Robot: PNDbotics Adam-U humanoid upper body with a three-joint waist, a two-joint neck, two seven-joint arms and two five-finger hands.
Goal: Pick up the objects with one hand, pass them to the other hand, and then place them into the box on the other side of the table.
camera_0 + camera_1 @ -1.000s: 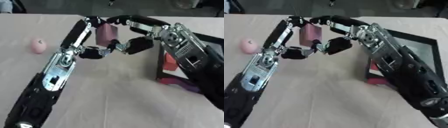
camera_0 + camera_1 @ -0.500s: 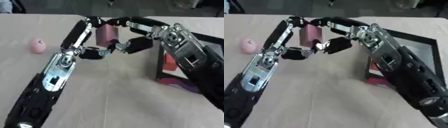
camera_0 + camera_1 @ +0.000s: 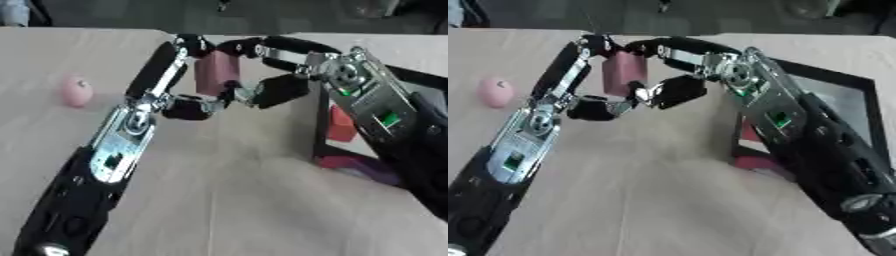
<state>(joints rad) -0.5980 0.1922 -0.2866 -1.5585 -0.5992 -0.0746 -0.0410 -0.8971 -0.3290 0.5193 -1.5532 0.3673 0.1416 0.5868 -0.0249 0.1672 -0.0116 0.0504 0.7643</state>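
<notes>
Held object: a dusty pink rectangular block [image 3: 624, 73], upright, raised above the table's middle, between the two robot hands.
Left hand: the left hand [image 3: 592, 75] comes in from the lower left; its long fingers run up the block's left side to its top corner, and its thumb lies below the block. The fingers are wrapped about the block.
Right hand: the right hand [image 3: 677, 70] reaches in from the right; its upper fingers arch over the block's top and its thumb meets the block's lower right edge. It, too, is closed about the block.
Contact: the fingertips of both hands come close together at the block's top and again just under it; whether they touch each other cannot be told.
Box: a black-rimmed box [image 3: 859, 110] sits on the table's right side, largely covered by the right arm.
In the box: a red piece [image 3: 339, 124] stands against the inner left wall, and a purple-magenta shape [image 3: 354, 165] shows at the box's near edge; which side of the wall it lies on cannot be told.
Other object: a small round pink item [image 3: 76, 91] rests on the table well to the left, apart from both hands.
Table: a pale beige surface [image 3: 649, 190] beneath everything.
</notes>
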